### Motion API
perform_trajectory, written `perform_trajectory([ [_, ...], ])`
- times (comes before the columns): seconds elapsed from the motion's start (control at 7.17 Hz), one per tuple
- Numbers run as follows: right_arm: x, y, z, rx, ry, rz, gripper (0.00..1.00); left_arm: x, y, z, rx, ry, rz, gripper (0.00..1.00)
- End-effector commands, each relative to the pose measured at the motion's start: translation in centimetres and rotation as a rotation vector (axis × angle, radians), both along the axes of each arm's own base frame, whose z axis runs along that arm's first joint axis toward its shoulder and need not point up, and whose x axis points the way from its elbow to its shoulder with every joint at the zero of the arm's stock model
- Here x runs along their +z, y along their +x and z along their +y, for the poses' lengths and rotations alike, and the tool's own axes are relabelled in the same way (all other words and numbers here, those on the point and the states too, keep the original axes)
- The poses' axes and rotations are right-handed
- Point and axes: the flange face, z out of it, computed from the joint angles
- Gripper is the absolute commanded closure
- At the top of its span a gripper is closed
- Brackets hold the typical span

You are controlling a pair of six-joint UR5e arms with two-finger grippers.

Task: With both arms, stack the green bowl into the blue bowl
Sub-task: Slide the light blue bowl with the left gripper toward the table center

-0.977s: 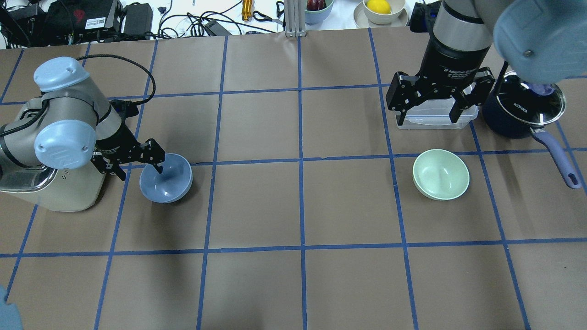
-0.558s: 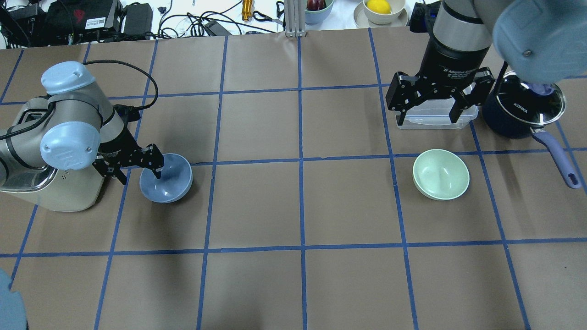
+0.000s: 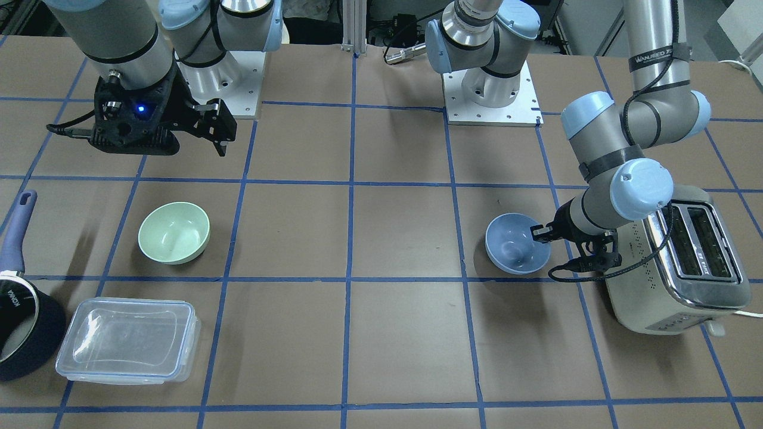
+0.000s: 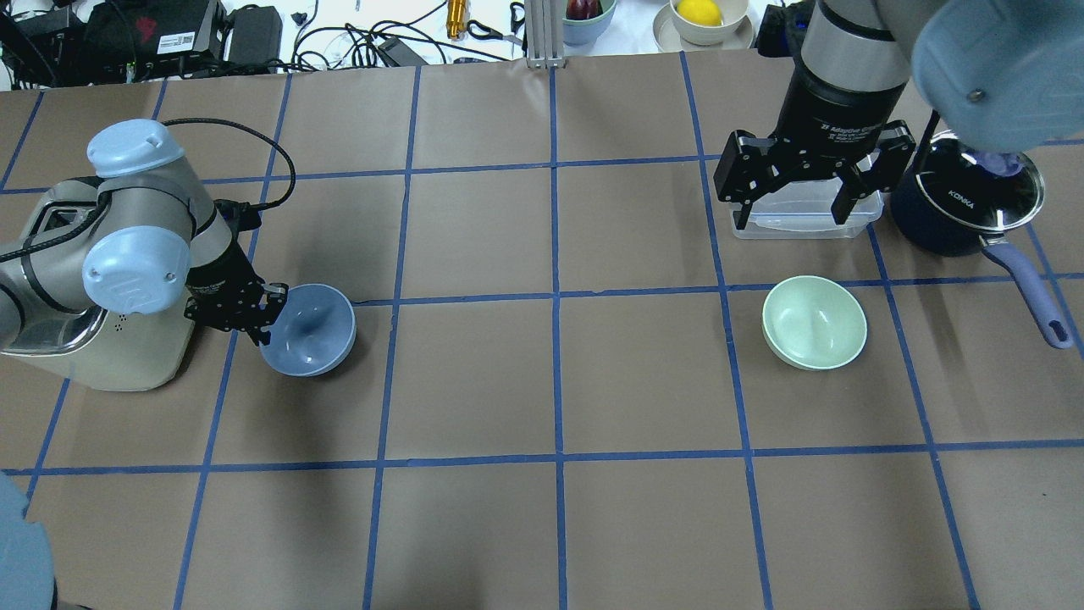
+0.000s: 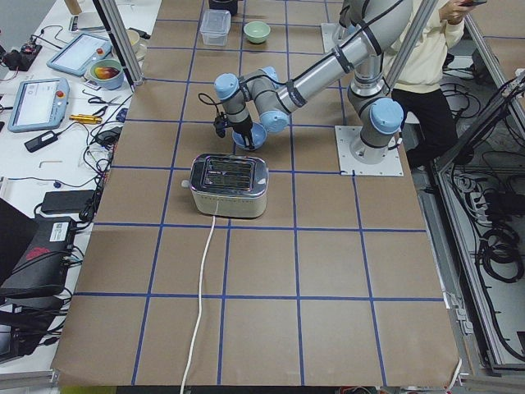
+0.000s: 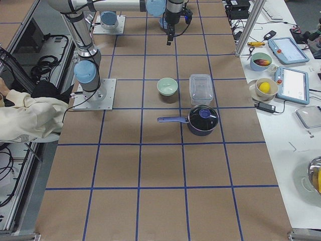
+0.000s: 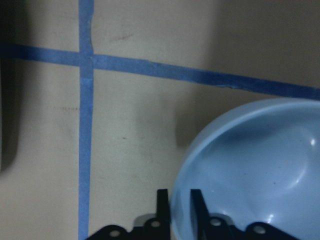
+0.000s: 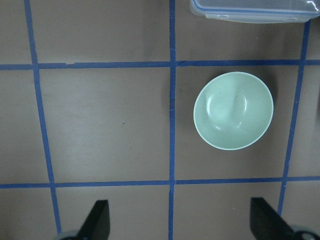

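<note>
Early stage, nothing stacked yet. L gripper (image 4: 269,315) is low at the blue bowl (image 4: 309,330), on the side nearest the toaster (image 4: 127,356). The L wrist view shows its fingers (image 7: 162,212) narrow, one outside the rim and one inside, so they look pinched on the bowl wall. The blue bowl looks to be resting on the tabletop (image 4: 550,381), maybe a bit tipped; can't tell if it's lifted at all.

R gripper (image 4: 792,216) hangs high near the green bowl, fingers spread wide and holding nothing. The green bowl (image 4: 815,322) sits upright on the tabletop just beside the clear lidded container and near the dark pot (image 4: 957,212), with its own grid square to itself. In the R wrist view it's in frame ahead of the fingers, not between them, so no contact w/ the R arm.

The bowls are well apart, blue on the robot's L side and green on its R, w/ bare grid squares between.

Judgement on progress: only the L grip on the blue bowl looks set. Left to do: bring blue toward the middle (prob), R arm down onto the green rim, grasp, lift, carry over, then drop green inside blue. Most of the task remains.
</note>
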Motion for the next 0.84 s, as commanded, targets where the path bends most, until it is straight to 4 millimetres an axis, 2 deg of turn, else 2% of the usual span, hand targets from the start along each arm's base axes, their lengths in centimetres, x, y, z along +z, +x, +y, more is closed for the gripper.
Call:
perform_trajectory([
  [0.0,-0.1,-0.3,0.0,0.005,0.004,0.017,0.0,4.1,-0.7,-2.0,-0.014,-0.03,-0.013,1.0],
  [0.14,-0.1,-0.3,-0.1,0.005,0.004,0.017,0.0,6.0,-3.8,-3.2,-0.016,-0.058,-0.006,1.0],
  [0.42,0.0,-0.5,-0.1,0.002,0.004,0.017,0.0,8.1,-15.0,-4.3,0.012,-0.125,0.048,1.0],
  [0.7,0.0,-0.4,0.0,0.002,0.007,0.017,0.0,7.3,-22.3,-3.2,0.061,-0.11,0.157,1.0],
])
